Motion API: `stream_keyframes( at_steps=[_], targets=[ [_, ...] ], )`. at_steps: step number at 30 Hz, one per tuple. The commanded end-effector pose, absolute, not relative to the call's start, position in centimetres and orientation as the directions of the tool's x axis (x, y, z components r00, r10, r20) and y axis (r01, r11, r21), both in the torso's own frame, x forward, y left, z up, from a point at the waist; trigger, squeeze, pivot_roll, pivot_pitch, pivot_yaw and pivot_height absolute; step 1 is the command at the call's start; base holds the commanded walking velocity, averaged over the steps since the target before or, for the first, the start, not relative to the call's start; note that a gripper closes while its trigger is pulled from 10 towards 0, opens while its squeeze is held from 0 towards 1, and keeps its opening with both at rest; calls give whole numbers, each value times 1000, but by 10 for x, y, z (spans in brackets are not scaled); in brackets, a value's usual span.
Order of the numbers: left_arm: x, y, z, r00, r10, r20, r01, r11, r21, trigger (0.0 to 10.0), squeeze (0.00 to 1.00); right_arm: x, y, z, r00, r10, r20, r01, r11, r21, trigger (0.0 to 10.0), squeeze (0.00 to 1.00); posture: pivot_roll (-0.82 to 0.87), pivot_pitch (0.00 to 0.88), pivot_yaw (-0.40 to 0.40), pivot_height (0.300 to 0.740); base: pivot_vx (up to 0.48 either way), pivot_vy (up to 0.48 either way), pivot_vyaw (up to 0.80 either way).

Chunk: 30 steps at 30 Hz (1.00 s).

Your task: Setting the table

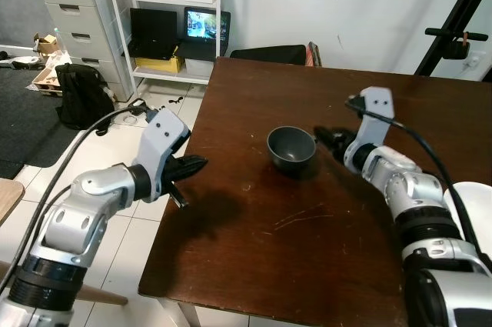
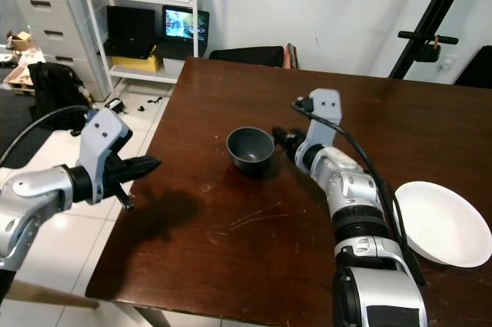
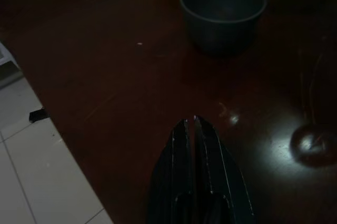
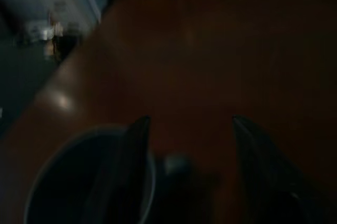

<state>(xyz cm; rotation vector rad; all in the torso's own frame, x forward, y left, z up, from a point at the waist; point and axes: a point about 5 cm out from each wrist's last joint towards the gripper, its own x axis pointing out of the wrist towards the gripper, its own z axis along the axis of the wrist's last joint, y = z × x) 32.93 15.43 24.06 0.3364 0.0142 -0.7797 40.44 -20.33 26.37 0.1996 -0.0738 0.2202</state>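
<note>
A dark grey bowl [image 1: 291,148] stands upright near the middle of the brown table [image 1: 307,265]. My right gripper [image 1: 323,138] is just right of the bowl, its tips at the rim. In the right wrist view that gripper [image 4: 189,121] is open, with one finger [image 4: 131,150] over the bowl's [image 4: 63,187] edge; whether it touches is unclear. My left gripper [image 1: 201,162] hovers at the table's left edge, shut and holding nothing, pointing toward the bowl [image 3: 222,8]. A white plate [image 2: 446,223] lies on the table's right side.
White tiled floor [image 1: 123,250] lies left of the table. At the back left stand a shelf unit [image 1: 165,27] with a small lit screen [image 1: 206,25], a grey drawer cabinet [image 1: 73,11] and a black backpack [image 1: 81,92]. A black stand [image 2: 430,35] rises at the back right.
</note>
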Motion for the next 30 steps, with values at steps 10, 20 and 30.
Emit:
stream_keyframes(
  at_steps=[10,20,30],
  targets=[
    [321,133,245,696,-717,-45,706,670,230,10000,0,375,-216,307,888,65,456,-155,974,163,10000,0,7,179,72,740,0,0,0],
    [316,111,240,763,-645,39,638,761,116,10000,0,335,-160,283,850,210,483,-269,962,55,10000,0,6,173,90,740,0,0,0],
    [299,96,213,651,-744,-151,759,633,152,10000,0,316,-169,255,930,212,299,-203,977,-62,10000,0,2,166,98,740,0,0,0]
  ],
)
